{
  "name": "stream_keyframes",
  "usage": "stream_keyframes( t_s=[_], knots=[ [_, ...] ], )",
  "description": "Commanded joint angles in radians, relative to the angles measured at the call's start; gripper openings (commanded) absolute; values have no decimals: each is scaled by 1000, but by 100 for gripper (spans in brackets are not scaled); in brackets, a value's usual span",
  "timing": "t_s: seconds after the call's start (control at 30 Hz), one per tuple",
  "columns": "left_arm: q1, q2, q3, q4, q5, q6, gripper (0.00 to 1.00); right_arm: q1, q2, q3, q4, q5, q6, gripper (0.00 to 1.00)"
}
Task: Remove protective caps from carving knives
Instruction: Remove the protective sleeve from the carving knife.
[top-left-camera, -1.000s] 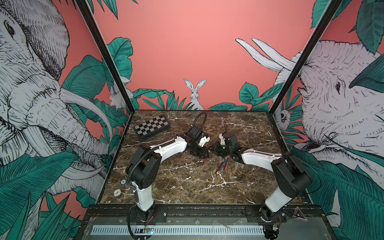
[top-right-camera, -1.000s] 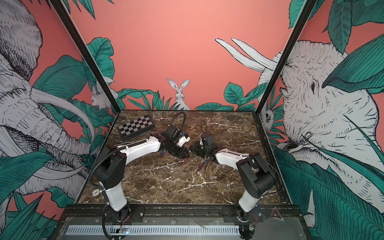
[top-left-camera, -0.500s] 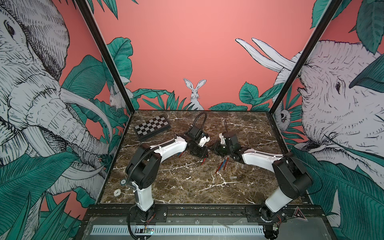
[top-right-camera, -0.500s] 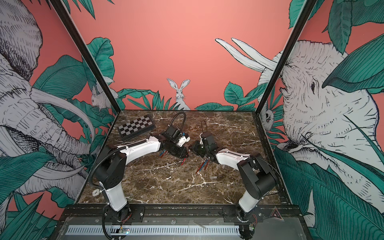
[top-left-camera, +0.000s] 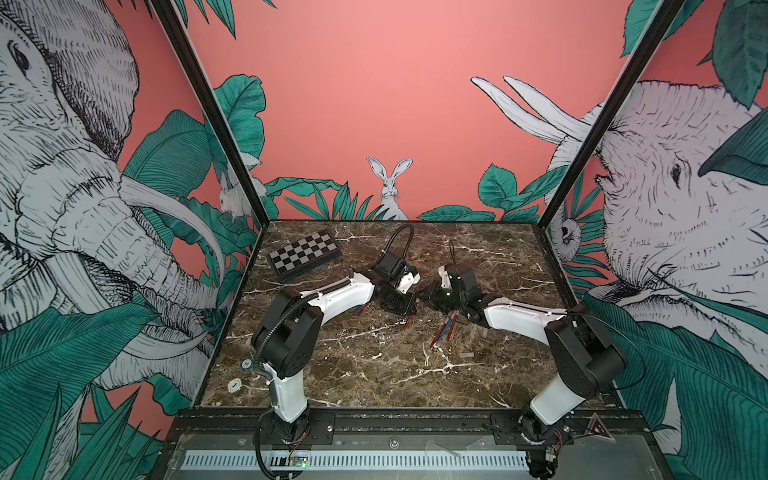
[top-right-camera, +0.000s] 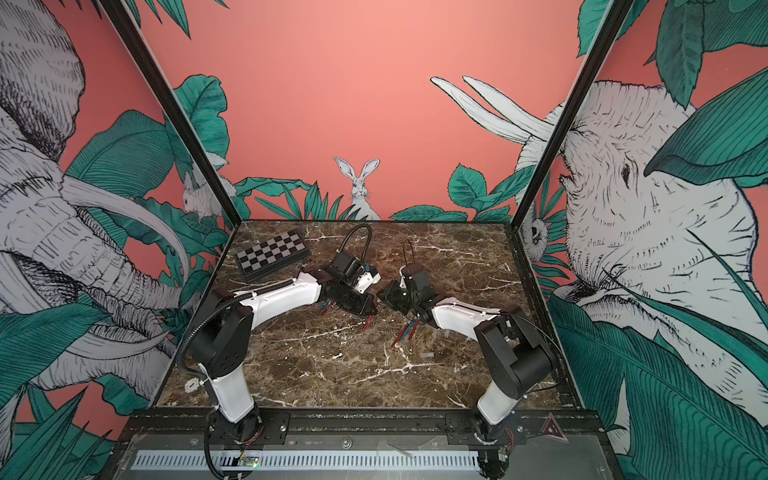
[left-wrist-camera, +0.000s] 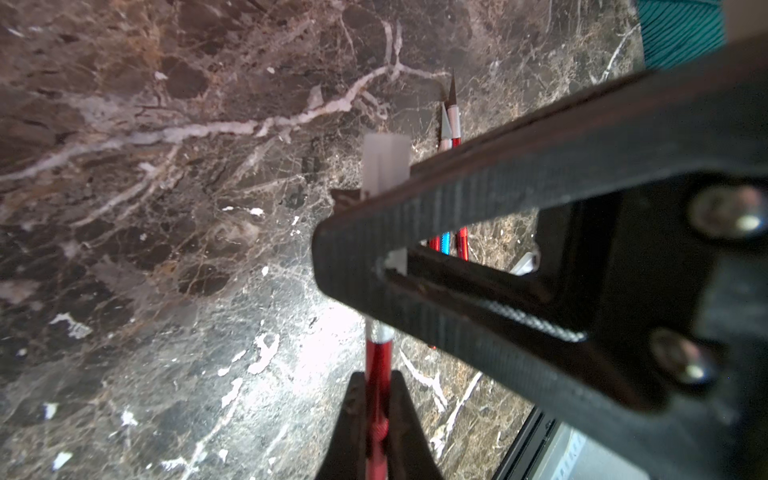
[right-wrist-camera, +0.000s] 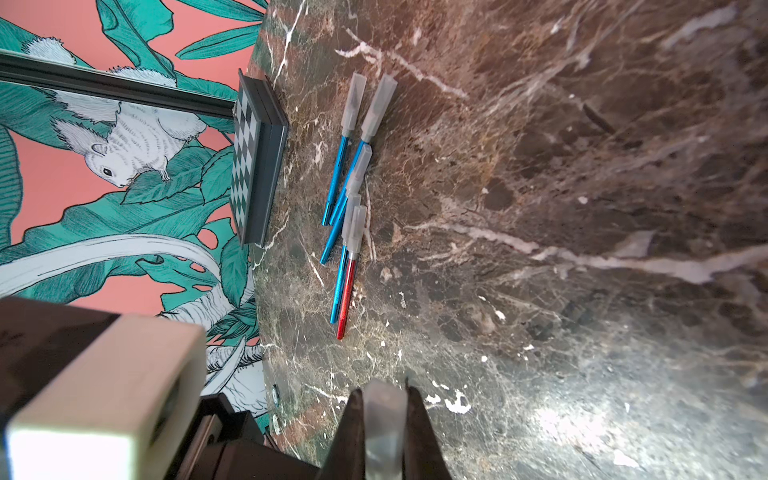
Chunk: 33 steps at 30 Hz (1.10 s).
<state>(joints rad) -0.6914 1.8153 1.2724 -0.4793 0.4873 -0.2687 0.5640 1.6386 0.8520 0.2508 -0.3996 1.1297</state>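
A: While my left tool (left-wrist-camera: 376, 390) is clamped tight on the red knife (left-wrist-camera: 377, 353), is the right ready?

B: Yes; my right tool (right-wrist-camera: 384, 399) is pinched shut on its clear cap (left-wrist-camera: 384, 166), mid-frame in both top views, over the bench (top-left-camera: 374, 374). I pull straight along the handle, no twisting.

A: The cap is smooth, flattened translucent plastic, the handle thin glossy metal; I judge either may slip, so I draw slowly.
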Motion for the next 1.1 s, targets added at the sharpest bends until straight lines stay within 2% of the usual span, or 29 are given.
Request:
stream_keyframes(
  t_s=[0.0, 0.43, 0.77, 0.97, 1.07],
  knots=[
    [-3, -54, -15, -20, -10, 11, 0, -2, -30, -9, 22, 20, -12, 5],
    [-3, -91, -57, -64, -24, 19, 0, -41, -66, 22, -10, 66, -153, 5],
    [-3, -112, -65, -65, -33, 15, 0, -67, -67, 23, -27, 65, -173, 5],
    [-3, -105, -55, -68, -42, 18, 0, -105, -97, 13, -170, 62, -218, 6],
    [-3, -93, -36, -64, -45, 8, 0, -159, -140, -28, -242, 57, -247, 7]
  ],
)
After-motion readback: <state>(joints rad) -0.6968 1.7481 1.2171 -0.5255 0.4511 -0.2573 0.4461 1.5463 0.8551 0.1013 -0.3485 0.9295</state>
